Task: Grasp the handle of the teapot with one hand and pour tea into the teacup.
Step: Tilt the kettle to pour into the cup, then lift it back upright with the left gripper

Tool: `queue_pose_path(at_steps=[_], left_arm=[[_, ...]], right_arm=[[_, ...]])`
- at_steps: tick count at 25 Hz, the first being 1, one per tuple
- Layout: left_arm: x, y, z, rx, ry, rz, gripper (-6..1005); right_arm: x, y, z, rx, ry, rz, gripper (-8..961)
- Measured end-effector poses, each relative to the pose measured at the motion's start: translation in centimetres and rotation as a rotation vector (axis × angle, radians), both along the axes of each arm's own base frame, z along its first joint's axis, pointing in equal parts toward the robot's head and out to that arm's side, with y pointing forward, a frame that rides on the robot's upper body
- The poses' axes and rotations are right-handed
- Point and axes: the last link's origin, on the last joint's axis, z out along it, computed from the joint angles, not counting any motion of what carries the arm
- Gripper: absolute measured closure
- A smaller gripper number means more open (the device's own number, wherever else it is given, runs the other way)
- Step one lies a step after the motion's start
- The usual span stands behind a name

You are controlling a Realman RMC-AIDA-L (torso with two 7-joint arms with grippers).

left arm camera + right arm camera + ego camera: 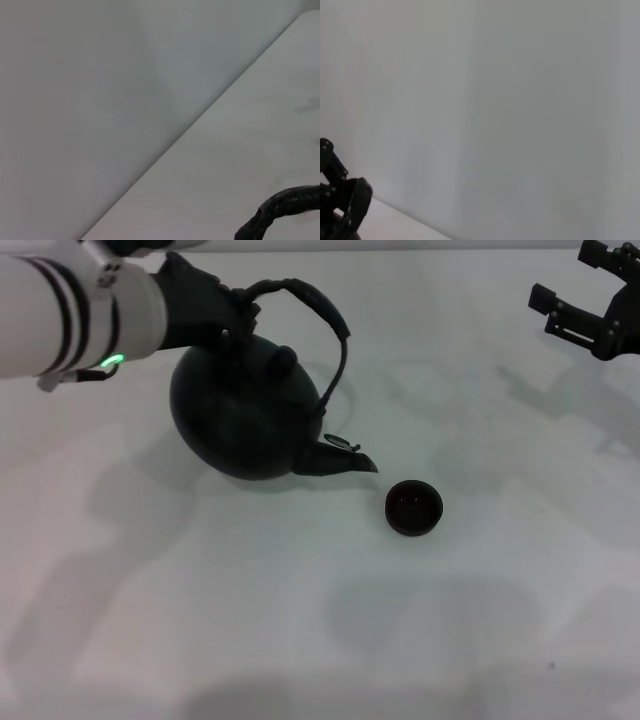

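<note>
The matte-black teapot is in the head view left of centre, tilted with its short spout pointing down toward the teacup. My left gripper is shut on the left end of the arched handle and holds the pot. A piece of the handle also shows in the left wrist view. The small dark teacup stands upright on the table, just right of and below the spout tip, apart from it. My right gripper hangs open and empty at the far right.
The white table spreads around the pot and cup. Its far edge meets a plain grey wall, seen in the left wrist view. The right wrist view shows the wall and a dark gripper part.
</note>
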Motion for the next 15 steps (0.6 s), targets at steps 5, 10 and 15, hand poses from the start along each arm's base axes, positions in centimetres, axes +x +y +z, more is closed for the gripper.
queue_pose_path(at_steps=[5, 10, 15], left_arm=[[1.0, 0.1, -0.8, -0.009, 0.042, -0.010, 899], [1.6, 0.2, -1.0, -0.007, 0.066, -0.017, 899], [2.3, 0.3, -1.4, -0.004, 0.103, -0.032, 899]], right_arm=[[0.1, 0.0, 0.0, 0.002, 0.001, -0.003, 93], [0.2, -0.2, -0.1, 0.001, 0.001, -0.008, 93], [0.3, -0.1, -0.1, 0.001, -0.001, -0.008, 93]])
